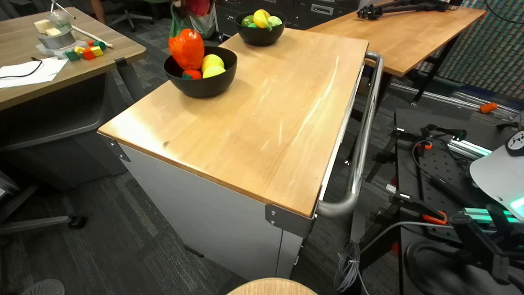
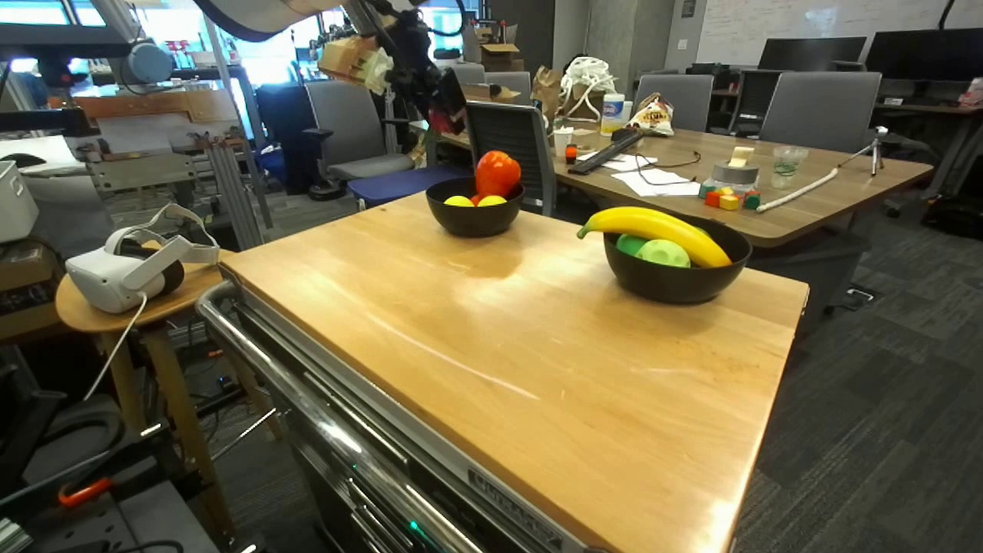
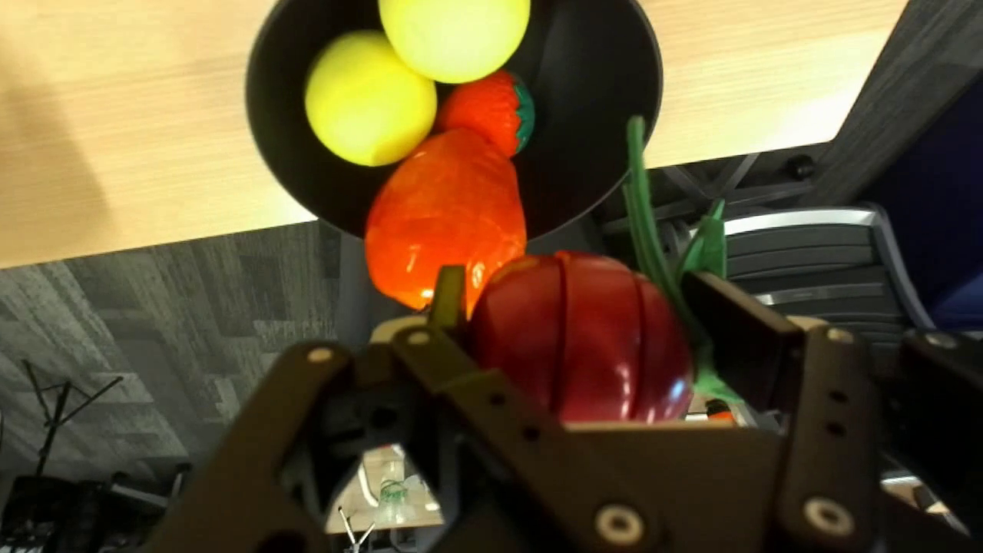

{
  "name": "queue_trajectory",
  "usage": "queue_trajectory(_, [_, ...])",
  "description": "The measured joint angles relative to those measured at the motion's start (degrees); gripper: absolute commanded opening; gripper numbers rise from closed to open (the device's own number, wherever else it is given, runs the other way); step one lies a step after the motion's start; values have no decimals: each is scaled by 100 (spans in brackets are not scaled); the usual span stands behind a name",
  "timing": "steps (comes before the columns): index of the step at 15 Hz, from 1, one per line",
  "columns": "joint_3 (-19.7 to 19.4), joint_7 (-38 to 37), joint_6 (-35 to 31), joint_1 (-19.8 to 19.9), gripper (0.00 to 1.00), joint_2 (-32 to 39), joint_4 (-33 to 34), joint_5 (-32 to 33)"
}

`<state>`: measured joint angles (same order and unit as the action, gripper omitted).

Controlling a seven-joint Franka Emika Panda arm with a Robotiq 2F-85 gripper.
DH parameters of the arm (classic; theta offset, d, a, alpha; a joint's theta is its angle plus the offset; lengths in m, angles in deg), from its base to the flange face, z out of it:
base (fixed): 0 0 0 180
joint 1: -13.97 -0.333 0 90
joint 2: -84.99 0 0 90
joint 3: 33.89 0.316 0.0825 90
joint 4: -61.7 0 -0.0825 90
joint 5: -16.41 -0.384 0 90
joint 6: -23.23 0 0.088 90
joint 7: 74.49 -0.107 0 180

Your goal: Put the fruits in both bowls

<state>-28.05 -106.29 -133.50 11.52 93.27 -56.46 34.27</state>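
Red fruit: gripped in your claw, aloft, past the rim of the black bowl in the wrist view. Centre over its bare side, avoiding the orange pepper; lower before releasing.

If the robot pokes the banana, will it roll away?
The banana probably won't roll far, because it's long and curved. It might slide or tip, though, since one end pokes past the rim of the black bowl in an exterior view. Its smooth skin could make it slippery too.
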Motion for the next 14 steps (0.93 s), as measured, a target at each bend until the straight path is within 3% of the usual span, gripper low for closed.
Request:
queue_trajectory(5, [-256,409,144,-102,45,1215,978,-704])
queue_trajectory(9, [-359,579,819,-154,45,1671,1540,-1245])
queue_trajectory(10, [-363,591,1018,-164,92,1704,1635,-1324])
queue_trajectory(11, [-366,596,1203,-177,93,1708,1702,-1379])
queue_trajectory(12, [-376,597,1407,-197,100,1702,1763,-1388])
queue_trajectory(14, [-460,596,1891,-284,100,1663,1856,-1386])
